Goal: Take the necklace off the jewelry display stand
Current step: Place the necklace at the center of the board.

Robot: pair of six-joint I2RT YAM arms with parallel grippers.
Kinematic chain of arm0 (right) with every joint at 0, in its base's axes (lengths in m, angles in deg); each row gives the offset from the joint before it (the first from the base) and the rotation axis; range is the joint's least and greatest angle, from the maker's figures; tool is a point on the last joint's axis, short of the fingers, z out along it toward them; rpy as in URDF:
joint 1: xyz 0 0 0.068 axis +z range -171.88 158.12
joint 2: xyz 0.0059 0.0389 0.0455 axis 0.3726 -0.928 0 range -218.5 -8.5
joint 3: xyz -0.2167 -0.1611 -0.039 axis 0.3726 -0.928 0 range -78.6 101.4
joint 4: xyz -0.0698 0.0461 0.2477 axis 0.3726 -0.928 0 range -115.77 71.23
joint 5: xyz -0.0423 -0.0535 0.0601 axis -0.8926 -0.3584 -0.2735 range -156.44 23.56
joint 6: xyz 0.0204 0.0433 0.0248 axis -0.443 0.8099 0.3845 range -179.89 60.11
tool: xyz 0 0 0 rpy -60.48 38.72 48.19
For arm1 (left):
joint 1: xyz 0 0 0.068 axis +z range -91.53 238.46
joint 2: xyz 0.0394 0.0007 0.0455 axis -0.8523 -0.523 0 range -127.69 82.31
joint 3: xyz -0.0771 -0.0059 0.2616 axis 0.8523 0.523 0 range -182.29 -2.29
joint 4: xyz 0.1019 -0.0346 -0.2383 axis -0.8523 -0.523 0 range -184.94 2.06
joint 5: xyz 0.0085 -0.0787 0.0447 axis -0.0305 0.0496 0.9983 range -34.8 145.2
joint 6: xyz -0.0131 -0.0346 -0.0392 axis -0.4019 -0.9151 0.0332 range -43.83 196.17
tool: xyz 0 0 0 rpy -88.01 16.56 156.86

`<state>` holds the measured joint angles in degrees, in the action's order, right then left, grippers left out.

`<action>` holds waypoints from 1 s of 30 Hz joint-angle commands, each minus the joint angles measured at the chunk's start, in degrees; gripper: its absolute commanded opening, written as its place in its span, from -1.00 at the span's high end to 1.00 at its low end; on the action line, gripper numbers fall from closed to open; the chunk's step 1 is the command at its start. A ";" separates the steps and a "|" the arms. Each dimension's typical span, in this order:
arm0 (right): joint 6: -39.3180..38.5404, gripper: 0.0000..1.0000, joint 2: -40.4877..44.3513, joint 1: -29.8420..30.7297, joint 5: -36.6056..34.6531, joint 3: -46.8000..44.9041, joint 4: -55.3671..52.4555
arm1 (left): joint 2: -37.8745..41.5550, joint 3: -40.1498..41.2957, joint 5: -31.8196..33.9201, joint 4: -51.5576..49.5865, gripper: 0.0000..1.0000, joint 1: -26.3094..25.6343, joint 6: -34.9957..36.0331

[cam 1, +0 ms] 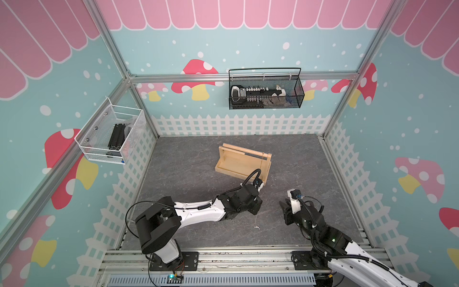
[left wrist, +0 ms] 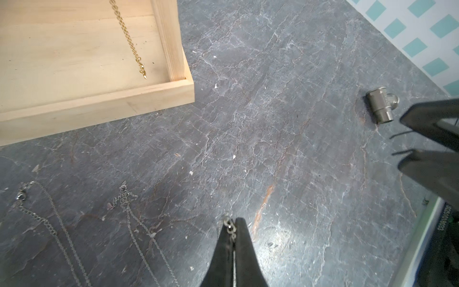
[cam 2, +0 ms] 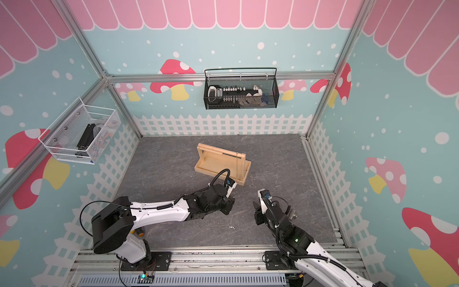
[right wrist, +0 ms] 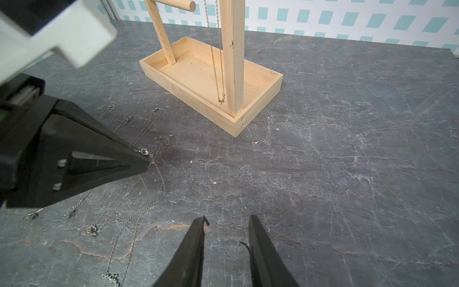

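1. Silver chain point(left wrist: 228, 222) is pinched at its clasp by the closed left gripper point(left wrist: 233, 225), low over the table point(cam 1: 186, 161). Best judged: lower it, part the jaws, and lay it clear of the laid chains point(right wrist: 90, 230).
2. Gold necklace point(right wrist: 216, 62) hangs from the dowel point(right wrist: 173, 4) at the 3 o'clock end of the jewelry display stand point(cam 1: 242, 164), at 12 o'clock from the left gripper.
3. Right gripper point(right wrist: 227, 218), fingers apart and empty, hovers at 3 o'clock across open slate, with a pipe fitting point(left wrist: 380, 106) beyond it.

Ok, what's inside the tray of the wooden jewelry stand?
The jewelry display stand has, in its tray, two upright posts, the pendant end of the hanging gold necklace, and dark specks. The near post covers some floor; whether the pendant touches is unclear.
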<state>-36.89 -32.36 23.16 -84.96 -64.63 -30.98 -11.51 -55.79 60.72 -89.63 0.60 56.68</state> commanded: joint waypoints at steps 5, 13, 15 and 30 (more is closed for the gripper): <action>0.34 0.36 -0.04 -0.26 0.15 -0.44 1.39 | -3.12 -3.05 1.67 -0.56 1.00 2.04 1.11; 0.32 0.35 -0.22 -0.21 0.24 -0.43 1.48 | -6.06 -5.24 3.07 -1.03 1.00 3.05 0.85; 0.35 0.35 -0.23 -0.21 0.31 -0.44 1.48 | -6.69 -5.75 3.14 -1.12 1.00 3.24 0.86; 0.20 0.36 -0.34 -0.21 0.57 -0.44 1.75 | -10.39 -8.78 4.58 -2.82 1.00 4.69 0.85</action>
<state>-36.91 -32.71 23.16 -84.66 -64.63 -30.69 -20.78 -62.82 64.22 -91.53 4.73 56.95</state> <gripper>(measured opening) 0.324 0.049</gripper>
